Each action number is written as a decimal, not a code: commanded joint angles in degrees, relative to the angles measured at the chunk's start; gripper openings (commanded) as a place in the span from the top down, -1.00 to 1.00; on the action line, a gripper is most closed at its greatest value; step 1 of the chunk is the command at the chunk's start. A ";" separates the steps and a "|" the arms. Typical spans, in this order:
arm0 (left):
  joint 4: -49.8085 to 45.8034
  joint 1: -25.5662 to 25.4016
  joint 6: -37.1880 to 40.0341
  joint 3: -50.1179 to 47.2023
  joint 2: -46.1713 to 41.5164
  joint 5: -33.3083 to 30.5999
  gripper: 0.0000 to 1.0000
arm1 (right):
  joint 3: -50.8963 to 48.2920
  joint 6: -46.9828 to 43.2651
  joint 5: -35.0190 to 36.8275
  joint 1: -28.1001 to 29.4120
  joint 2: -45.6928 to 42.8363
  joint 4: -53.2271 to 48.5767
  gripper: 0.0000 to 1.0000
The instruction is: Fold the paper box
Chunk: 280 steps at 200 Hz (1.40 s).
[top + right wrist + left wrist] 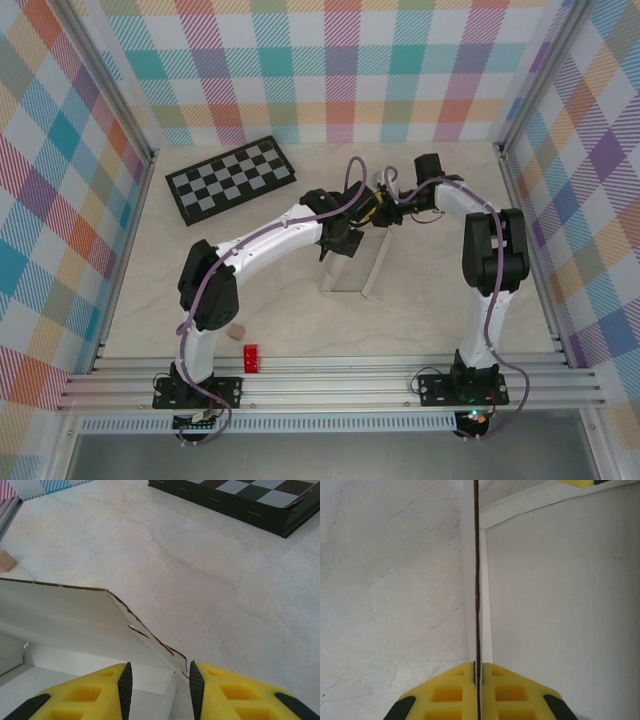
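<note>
Spreading pale and marble-veined between the plaid walls point(330, 70), the tabletop point(450, 320) carries a black-and-grey checkerboard point(232, 179) lying flat near its far left corner, well apart from the rest. Near the middle sits the paper box point(358, 262), plain white thin cardboard, partly raised: a flat panel rests on the tabletop with one wall standing upright along it. Both arms reach in and meet over the far end of the box. In the left wrist view, the left hand point(477, 680) has its yellow fingers point(445, 695) pressed together on the top edge of that standing wall (the cardboard shows as a thin dark line running straight away from the pinch), with the box floor to the right and bare tabletop to the left. In the right wrist view, the right hand point(159, 680) is spread, its fingers point(90, 695) apart, and a torn-looking corner of a flap pokes up into the gap without being clamped. A small red block point(251, 357) stands at the near edge by the left arm's base, and a smaller tan cube point(237, 329) lies just beyond it.
</note>
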 commanded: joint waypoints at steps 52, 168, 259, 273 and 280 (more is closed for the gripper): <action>-1.06 -1.29 1.22 -1.25 -1.80 1.73 1.00 | 4.53 -3.75 -2.35 1.05 1.55 -3.84 0.27; 0.57 -1.87 0.69 -2.10 -3.24 0.57 1.00 | 3.96 -7.09 -1.18 1.59 0.85 -8.96 0.41; 1.93 -1.81 0.01 -3.08 -4.26 -1.21 1.00 | 4.33 -7.50 -1.83 1.88 0.04 -10.82 1.00; 1.93 -1.87 -0.23 -2.73 -4.17 -1.75 1.00 | 3.74 -4.93 -2.12 2.08 -0.84 -9.60 1.00; 1.82 -1.81 -0.36 -2.65 -4.09 -2.13 1.00 | 3.02 -3.21 -2.11 2.35 -1.48 -8.32 1.00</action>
